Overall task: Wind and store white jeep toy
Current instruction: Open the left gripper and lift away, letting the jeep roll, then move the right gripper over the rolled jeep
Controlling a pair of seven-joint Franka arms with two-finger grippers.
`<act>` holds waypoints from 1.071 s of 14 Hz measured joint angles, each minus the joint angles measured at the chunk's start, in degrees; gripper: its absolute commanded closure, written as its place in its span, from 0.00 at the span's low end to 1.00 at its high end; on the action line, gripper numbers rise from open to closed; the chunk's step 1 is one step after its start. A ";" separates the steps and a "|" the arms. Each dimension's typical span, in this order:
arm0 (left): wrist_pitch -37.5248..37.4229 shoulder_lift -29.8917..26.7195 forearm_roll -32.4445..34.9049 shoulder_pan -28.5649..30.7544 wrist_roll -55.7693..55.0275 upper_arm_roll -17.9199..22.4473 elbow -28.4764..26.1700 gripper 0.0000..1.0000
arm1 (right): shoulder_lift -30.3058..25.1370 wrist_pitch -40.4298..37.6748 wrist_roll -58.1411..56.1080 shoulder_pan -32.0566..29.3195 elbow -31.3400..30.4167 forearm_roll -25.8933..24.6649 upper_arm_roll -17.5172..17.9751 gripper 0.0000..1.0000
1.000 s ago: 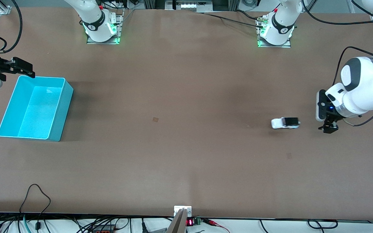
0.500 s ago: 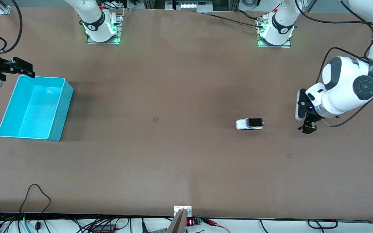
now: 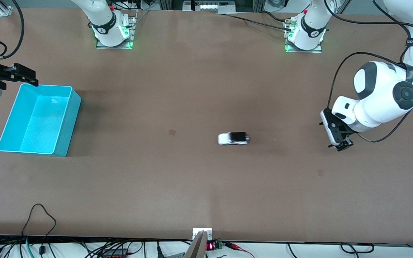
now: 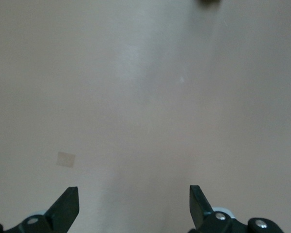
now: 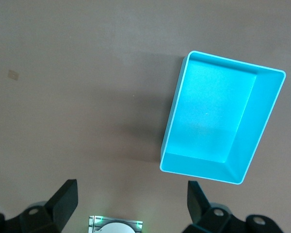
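Note:
The white jeep toy point(image 3: 233, 138), white with a black rear roof, sits on its wheels on the brown table near the middle. My left gripper point(image 3: 343, 146) hangs well above the table toward the left arm's end, well apart from the jeep. In the left wrist view it point(image 4: 133, 194) is open and empty over bare table. The turquoise bin point(image 3: 72, 118) stands empty at the right arm's end. My right gripper point(image 3: 25, 76) waits in the air by the bin's corner. In the right wrist view it point(image 5: 131, 187) is open and empty, with the bin point(image 5: 172, 126) below.
Two small patches mark the table point(image 3: 172, 132) point(image 3: 320, 172); one shows in the left wrist view point(image 4: 66, 158). The arm bases point(image 3: 113, 34) point(image 3: 304, 37) stand along the table's edge farthest from the front camera. Cables point(image 3: 39, 215) lie at the nearest edge.
The jeep has rolled by itself across the table from near my left gripper toward the bin's end. My left gripper has shifted the same way and turned. The right arm has not moved.

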 measured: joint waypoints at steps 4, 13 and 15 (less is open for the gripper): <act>0.00 -0.11 -1.46 -3.79 -15.39 4.22 1.65 0.00 | 0.01 0.00 0.00 -0.16 0.00 0.00 -0.03 0.00; -4.12 -5.93 -1.52 -14.02 -49.70 15.34 3.66 0.00 | 1.28 0.00 -0.15 -0.03 -0.11 0.01 0.12 0.00; -8.18 -7.45 -1.52 -16.66 -56.83 17.80 5.05 0.00 | 2.41 0.01 -0.34 0.63 -0.16 0.02 0.50 0.00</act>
